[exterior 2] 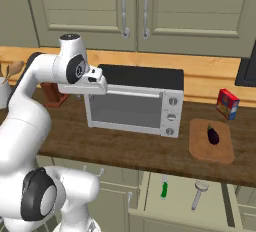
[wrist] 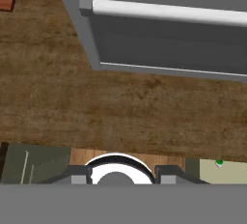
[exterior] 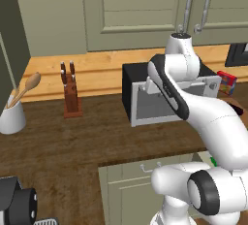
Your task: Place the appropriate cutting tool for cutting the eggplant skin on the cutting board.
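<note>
Peeler is what I read the slim light-grey utensil to be; it lies in the open drawer below the tabletop, beside a small green item, with its round head toward the tabletop edge. Working down in size: the toaster oven sits mid-tabletop, and to its right the wooden cutting board carries the eggplant. I judge the peeler light, rigid and slick metal, so I'd pinch it across the narrow handle near its middle, where it shouldn't swing or slide. My hand hangs over the oven's front left corner, well apart from the drawer; I can't tell how wide its fingers are set, and nothing appears between them. A red box stands right of the oven, but its print is too small to read
</note>
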